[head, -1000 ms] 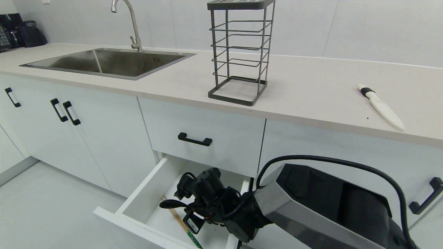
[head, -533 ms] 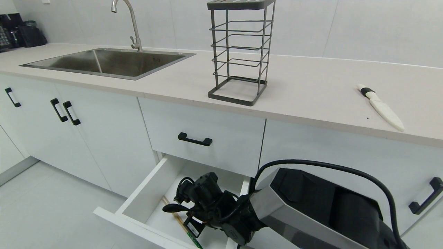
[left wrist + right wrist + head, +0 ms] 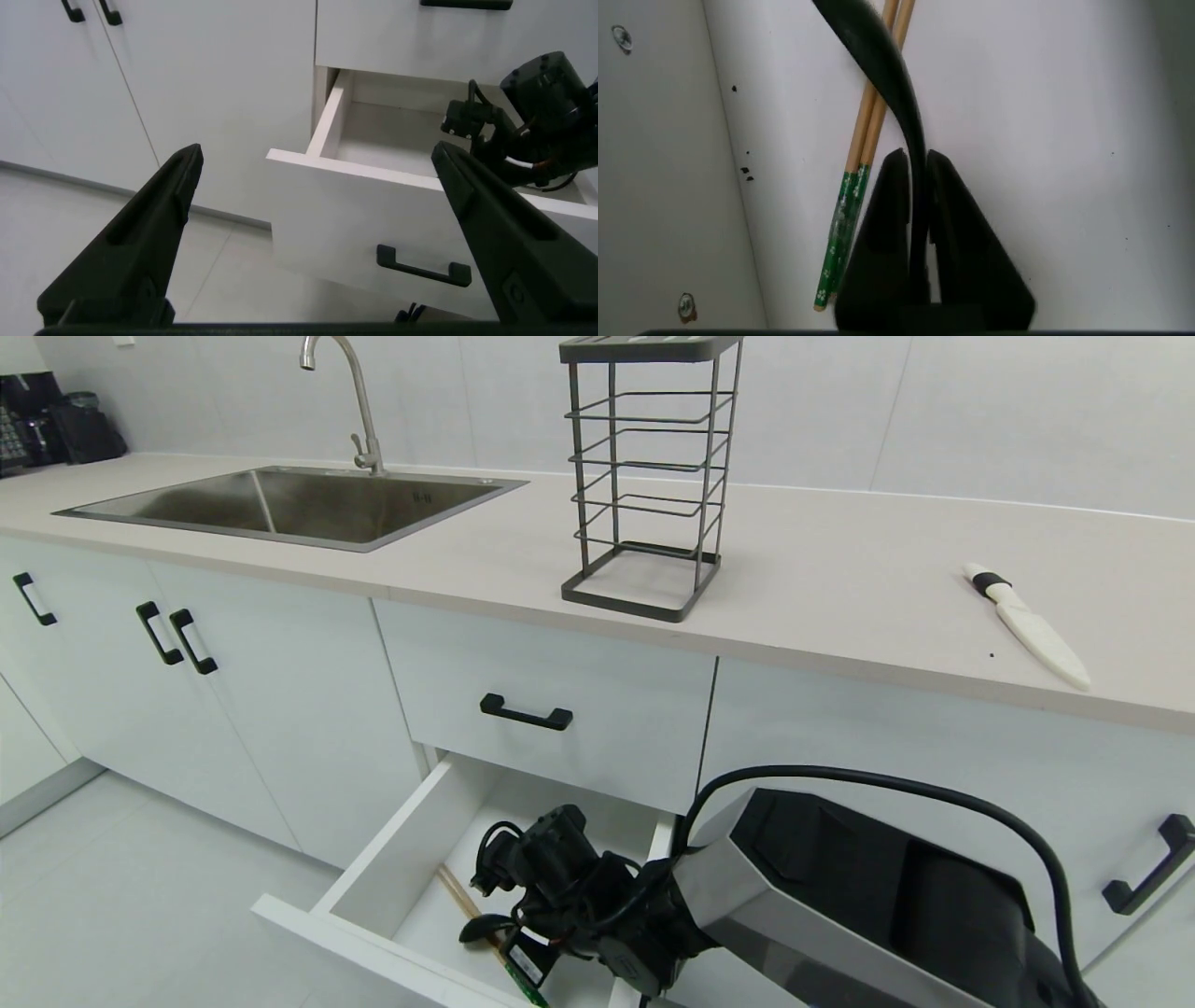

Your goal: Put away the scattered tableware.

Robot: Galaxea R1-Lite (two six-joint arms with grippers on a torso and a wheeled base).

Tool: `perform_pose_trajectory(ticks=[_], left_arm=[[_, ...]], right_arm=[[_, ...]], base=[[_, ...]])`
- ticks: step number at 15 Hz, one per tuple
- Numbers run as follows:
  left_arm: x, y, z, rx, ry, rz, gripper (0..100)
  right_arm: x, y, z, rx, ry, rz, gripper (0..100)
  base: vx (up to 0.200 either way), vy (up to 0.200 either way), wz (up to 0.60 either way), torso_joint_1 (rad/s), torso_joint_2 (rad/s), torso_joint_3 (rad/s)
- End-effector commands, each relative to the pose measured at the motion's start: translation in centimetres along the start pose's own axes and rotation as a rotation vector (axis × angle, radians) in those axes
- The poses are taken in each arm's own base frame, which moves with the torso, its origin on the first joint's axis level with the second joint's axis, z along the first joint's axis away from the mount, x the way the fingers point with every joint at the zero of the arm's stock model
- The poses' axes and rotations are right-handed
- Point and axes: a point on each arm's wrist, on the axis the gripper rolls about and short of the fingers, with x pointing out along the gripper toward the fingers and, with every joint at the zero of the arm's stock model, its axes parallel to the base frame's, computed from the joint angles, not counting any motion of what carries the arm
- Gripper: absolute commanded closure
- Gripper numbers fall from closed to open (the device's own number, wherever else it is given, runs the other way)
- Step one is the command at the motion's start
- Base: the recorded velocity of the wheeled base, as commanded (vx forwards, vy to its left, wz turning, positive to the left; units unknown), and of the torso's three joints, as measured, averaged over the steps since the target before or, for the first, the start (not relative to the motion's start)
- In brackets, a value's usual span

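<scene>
Holding a black spoon (image 3: 483,927) by its handle, the right tool (image 3: 523,935) sits low inside the open drawer (image 3: 373,887), at about 6 o'clock from the wire rack (image 3: 644,476) on the counter (image 3: 840,551). Its fingers are pinched narrow on the handle (image 3: 918,233), and the spoon bowl sticks out toward 9 o'clock from the tool. A pair of chopsticks (image 3: 457,891) lies on the drawer floor directly under the spoon, long axis running roughly 11 to 5 o'clock, green ends toward the drawer front. The spoon handle crosses them at a wide angle, not on the same line; I can't tell if the bowl touches them. My read: placing step nearly done, and letting go would drop the spoon right beside or on the chopsticks. The left tool (image 3: 315,159) is spread wide and holds nothing, outside the drawer, facing its front corner. One white knife (image 3: 1027,625) lies on the counter at 3 o'clock from the rack, tip toward 5 o'clock, well apart from both tools; the right arm looks nearer to it.
</scene>
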Motion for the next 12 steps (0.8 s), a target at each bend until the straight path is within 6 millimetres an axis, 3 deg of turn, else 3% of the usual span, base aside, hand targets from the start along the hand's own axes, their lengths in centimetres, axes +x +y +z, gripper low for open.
perform_pose_trajectory(ticks=[1,6,8,12], left_arm=[[0.0,0.0,0.0,0.000,0.003,-0.001,0],[0.0,0.0,0.0,0.000,0.001,0.000,0],[0.0,0.0,0.0,0.000,0.001,0.000,0],[0.0,0.0,0.0,0.000,0.001,0.001,0]], right_arm=[[-0.1,0.0,0.1,-0.001,-0.006,0.001,0],[-0.5,-0.2,1.1,-0.023,-0.085,-0.014,0],[-2.8,0.0,2.8,-0.033,-0.155,-0.020,0],[-8.8,0.7,4.0,-0.061,-0.239,-0.020,0]], base=[[0.000,0.000,0.00,0.000,0.00,0.000],[0.000,0.000,0.00,0.000,0.00,0.000],[0.000,0.000,0.00,0.000,0.00,0.000],[0.000,0.000,0.00,0.000,0.00,0.000]])
